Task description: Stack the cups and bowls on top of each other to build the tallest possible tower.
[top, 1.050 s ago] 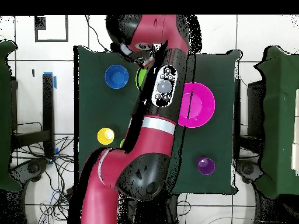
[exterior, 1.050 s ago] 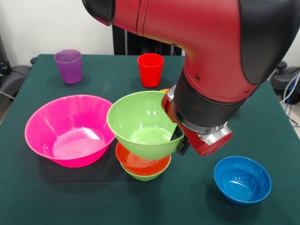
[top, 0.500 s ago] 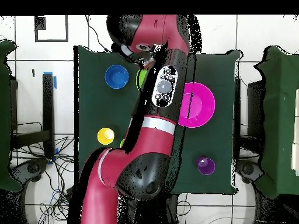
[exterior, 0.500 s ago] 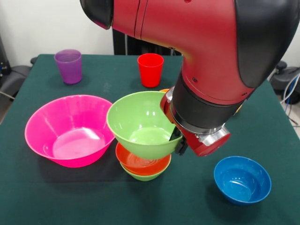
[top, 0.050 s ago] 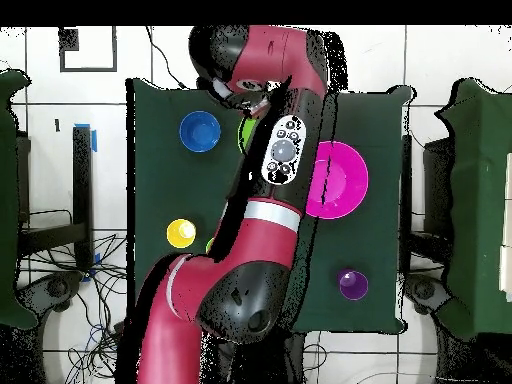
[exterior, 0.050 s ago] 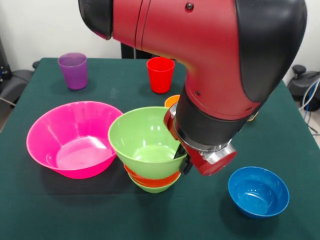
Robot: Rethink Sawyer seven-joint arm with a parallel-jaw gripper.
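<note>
Claw (exterior, 0.050 s ago: 181,156) mostly hidden under the red wrist; one dark finger sits inside the large green bowl's (exterior, 0.050 s ago: 145,141) right rim, apparently gripping that rim. This bowl is being lowered over the red-orange bowl (exterior, 0.050 s ago: 152,179) and small green bowl (exterior, 0.050 s ago: 152,188), touching the pink bowl (exterior, 0.050 s ago: 72,137) at left. Blue bowl (exterior, 0.050 s ago: 258,191) sits apart near the front right edge, with open surface (exterior, 0.050 s ago: 60,210) along the front. Front view shows purple cup (exterior, 0.050 s ago: 73,70), red cup (exterior, 0.050 s ago: 160,74) and an orange cup (exterior, 0.050 s ago: 171,101) rim. Overhead alone shows yellow cup (top, 0.050 s ago: 181,233); the arm hides the stack.
</note>
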